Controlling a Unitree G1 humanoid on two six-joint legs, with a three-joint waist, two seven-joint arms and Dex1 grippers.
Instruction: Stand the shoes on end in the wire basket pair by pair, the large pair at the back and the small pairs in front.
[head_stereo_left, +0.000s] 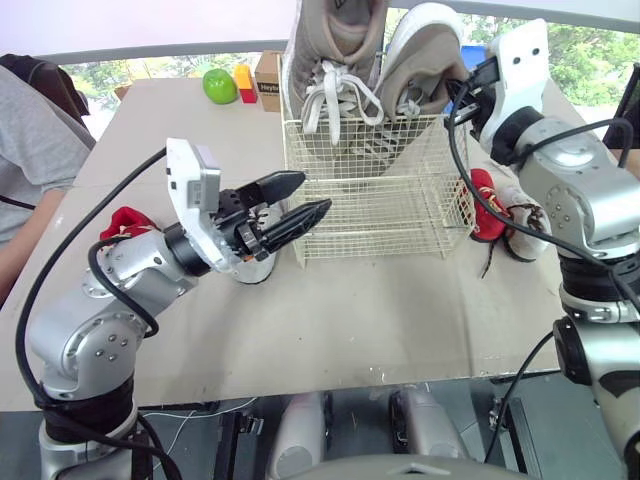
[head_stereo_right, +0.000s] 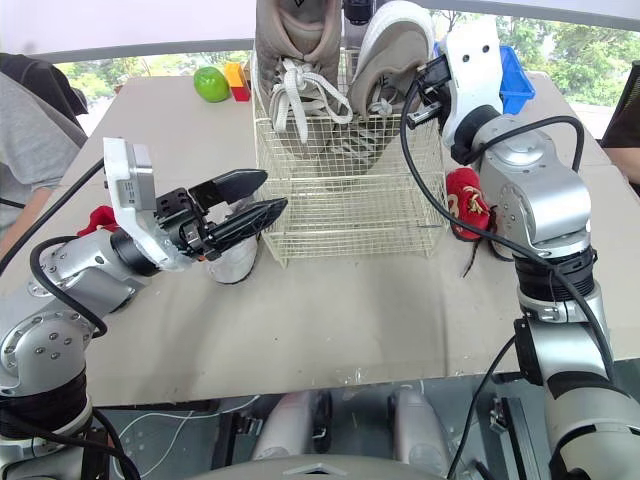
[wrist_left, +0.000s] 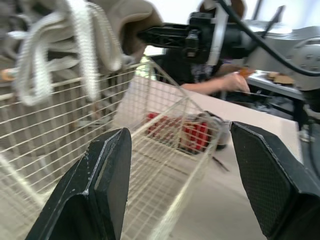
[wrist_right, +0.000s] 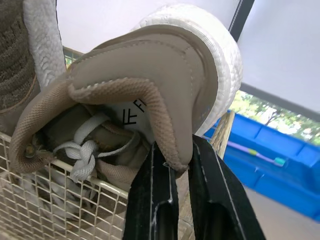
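We log the wire basket (head_stereo_left: 380, 215) at upper centre of the head view, standing on the tan table (head_stereo_left: 350, 320). Two large sneakers stand on end in its back section, side by side: a grey-beige sneaker (head_stereo_left: 335, 50) towards frame left and a white-soled sneaker (head_stereo_left: 425, 55) towards frame right. The right gripper (wrist_right: 179, 155), at upper right, is pinched narrow on the white-soled sneaker's heel collar. The left gripper (head_stereo_left: 312, 195), centre-left, is spread wide and holds nothing, hovering just before the basket's front left corner. Under it lies a small pale shoe (head_stereo_left: 258, 268). A small red shoe (head_stereo_left: 485, 210) lies just right of the basket. Another red shoe (head_stereo_left: 125, 222) sits at frame left, and a green apple (head_stereo_left: 219, 85) at upper left.
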